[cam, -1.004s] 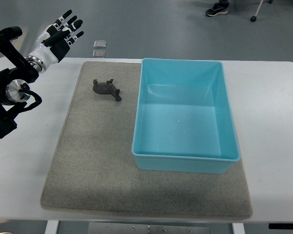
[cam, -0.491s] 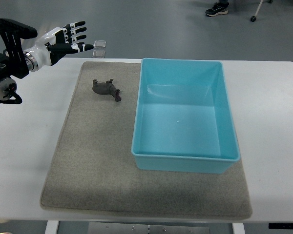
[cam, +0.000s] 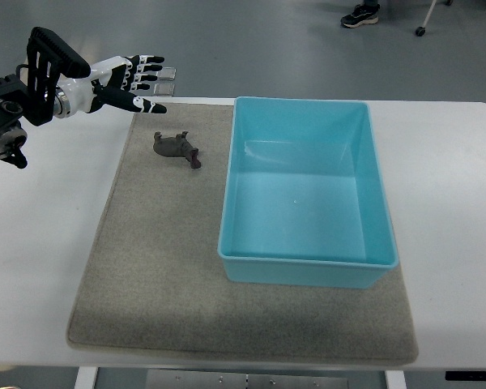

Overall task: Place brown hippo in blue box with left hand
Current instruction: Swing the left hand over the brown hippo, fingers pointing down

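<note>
Hippo lies on its side on the grey mat, far-left part, just left of the blue box but apart from its wall. Nothing is touching it.

Left hand is seen at the upper left, arm entering from the left edge. Fingers are extended and spread, pointing right; nothing is held. Hand is placed beyond the mat's far-left corner, near the hippo but clearly apart from it. Height above the table cannot be read from this one view.

Right hand is not seen.

Progress, as judged: very little is done. Grasp is not yet made, hippo is not lifted, nothing is delivered. Left to do: hand to be brought over the hippo, fingers closed round it, toy carried right over the box wall, released inside.

Containers: one only, the box, open-topped, set on the mat's right side. Its floor is fully visible and it holds nothing. Its near wall is upright and unobstructed.

Two small square plates are noted on the floor beyond the table's far edge, partly hidden behind the hand. A shoe is seen at the top edge.
</note>
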